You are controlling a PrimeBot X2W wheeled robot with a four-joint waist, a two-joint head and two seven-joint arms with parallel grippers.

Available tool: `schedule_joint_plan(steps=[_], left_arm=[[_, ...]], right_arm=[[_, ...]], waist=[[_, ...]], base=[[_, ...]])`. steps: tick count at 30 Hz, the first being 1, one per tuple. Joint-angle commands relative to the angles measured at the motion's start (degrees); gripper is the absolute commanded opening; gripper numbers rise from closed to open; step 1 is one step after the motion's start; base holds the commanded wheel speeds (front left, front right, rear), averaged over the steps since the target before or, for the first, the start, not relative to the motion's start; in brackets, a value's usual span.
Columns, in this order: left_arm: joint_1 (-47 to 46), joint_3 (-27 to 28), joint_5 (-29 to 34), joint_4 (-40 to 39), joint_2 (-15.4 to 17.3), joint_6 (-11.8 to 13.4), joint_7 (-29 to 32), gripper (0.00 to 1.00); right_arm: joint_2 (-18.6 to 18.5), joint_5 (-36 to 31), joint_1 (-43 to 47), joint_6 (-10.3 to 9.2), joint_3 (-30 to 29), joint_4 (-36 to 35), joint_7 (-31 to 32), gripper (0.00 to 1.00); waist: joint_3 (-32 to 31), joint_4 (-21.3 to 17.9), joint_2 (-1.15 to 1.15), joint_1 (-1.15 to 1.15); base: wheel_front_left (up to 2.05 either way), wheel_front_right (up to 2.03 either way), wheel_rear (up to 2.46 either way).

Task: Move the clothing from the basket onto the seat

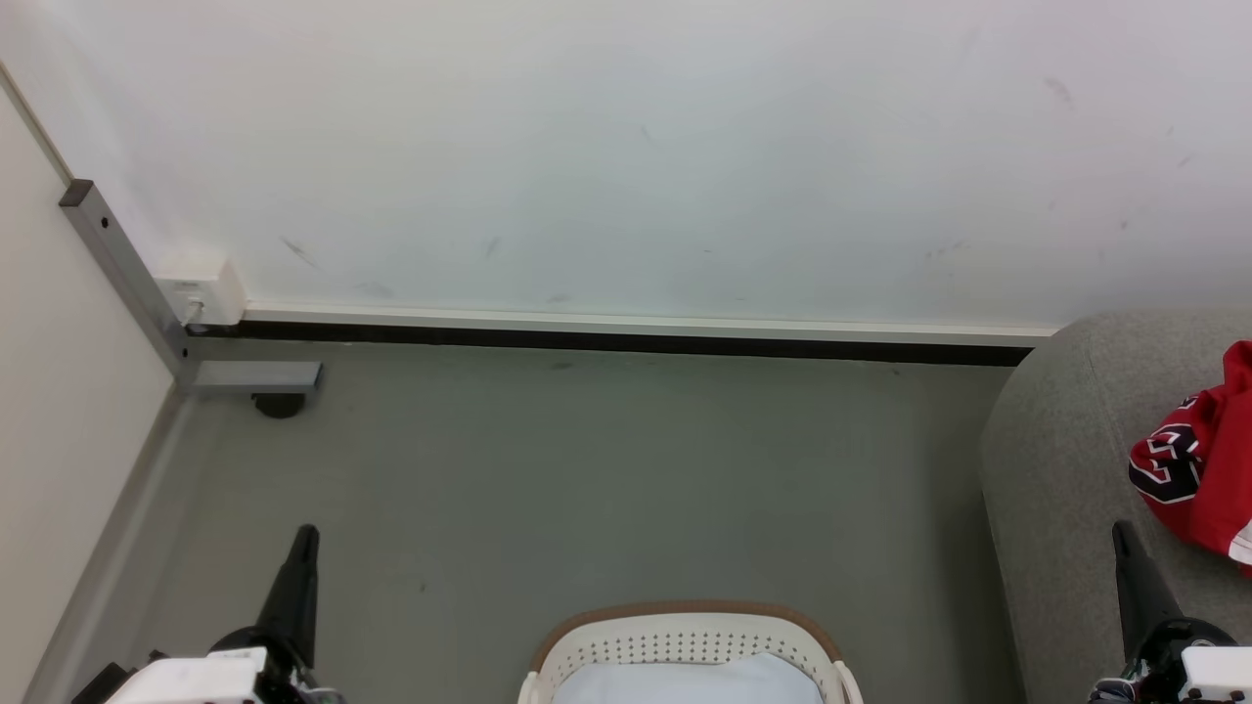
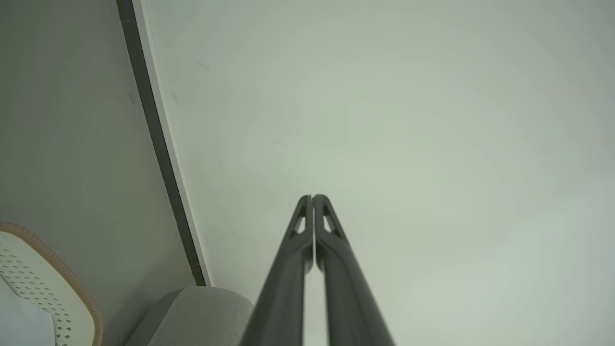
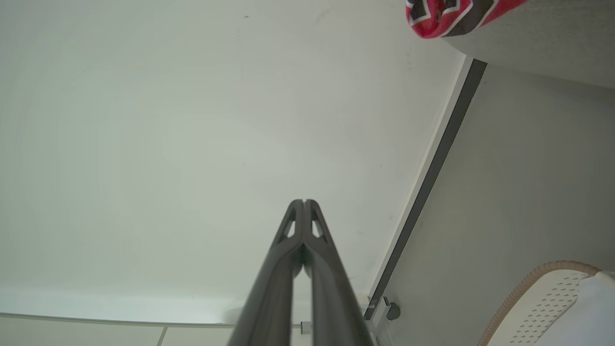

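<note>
Nearest you, your left end effector [image 1: 305,538] and right end effector [image 1: 1121,533] were both pinched closed and empty, flanking the basket [image 1: 690,608], in which a pale fold of cloth [image 1: 685,682] lay. Farther right, a red numbered garment of the clothing [image 1: 1198,469] rested on the seat [image 1: 1066,460], so that transfer appeared done. Whether the pale item was left to move, you could not tell.

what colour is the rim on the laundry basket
The basket rim is brown with a woven look, above white perforated walls. It shows best in the head view.
</note>
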Motion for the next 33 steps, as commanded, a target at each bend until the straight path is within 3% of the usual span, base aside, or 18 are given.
schedule_joint_plan(steps=[1,33], left_arm=[[-0.51,0.12,-0.73,-0.17,0.11,-0.20,0.23,0.00],[-0.51,0.11,-0.73,-0.17,0.11,-0.20,0.22,0.00]], right_arm=[[0.01,-0.22,-0.66,-0.12,-0.17,-0.11,0.05,0.00],[0.22,-0.46,-0.70,-0.12,-0.47,-0.10,0.41,0.00]], waist=[[0.00,0.00,0.00,0.00],[0.00,0.00,0.00,0.00]], base=[[0.00,0.00,0.00],[0.00,0.00,0.00]])
